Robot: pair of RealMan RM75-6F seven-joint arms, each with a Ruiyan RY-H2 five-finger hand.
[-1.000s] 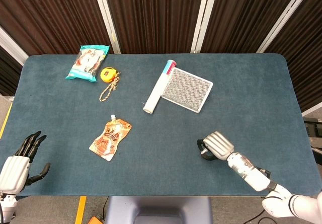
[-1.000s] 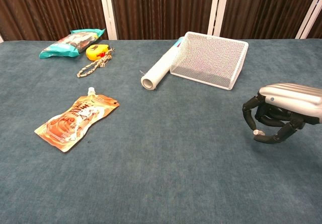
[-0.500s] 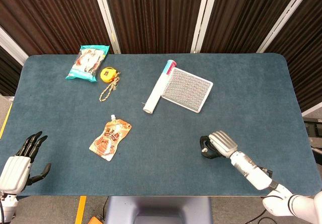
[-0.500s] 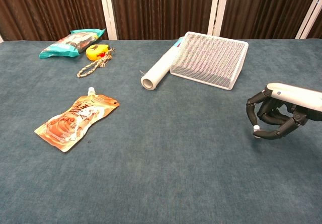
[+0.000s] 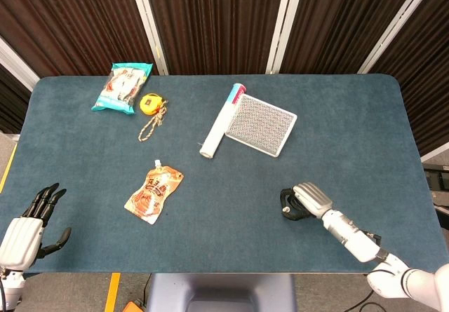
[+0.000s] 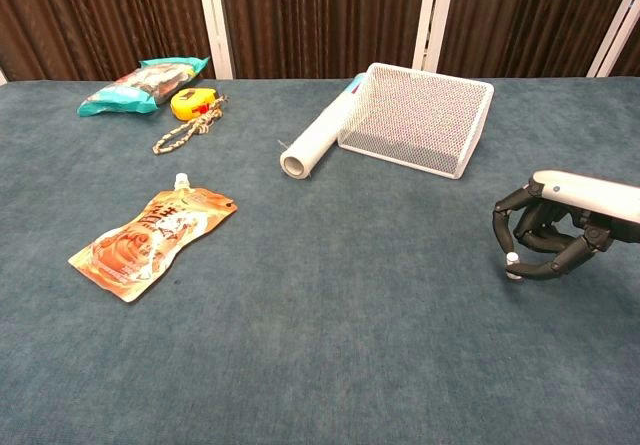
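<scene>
White-backed and black-fingered, the right hand hovers low over the blue felt table at its near right, palm down, with the fingers curled in under it around a small white cylindrical piece; the piece sits at or just above the cloth, and whether it touches cannot be told. In the head view the same hand sits at the end of a white forearm that runs off toward the lower right corner. Nothing else lies just beside it: the nearest other thing is the white wire mesh basket, well apart toward the far side of the table, lying tilted with its open mouth turned toward the near edge. Touching the basket's left side is a white roll with a pink and blue end at the far tip, lying at a slant. Further left, an orange spouted pouch lies flat, spout pointing away from the robot. Near the far left corner are a yellow tape measure with a braided cord trailing from it, and just beside that a teal snack bag. The left hand shows only in the head view, off the table's near left corner, fingers spread straight and holding nothing.
</scene>
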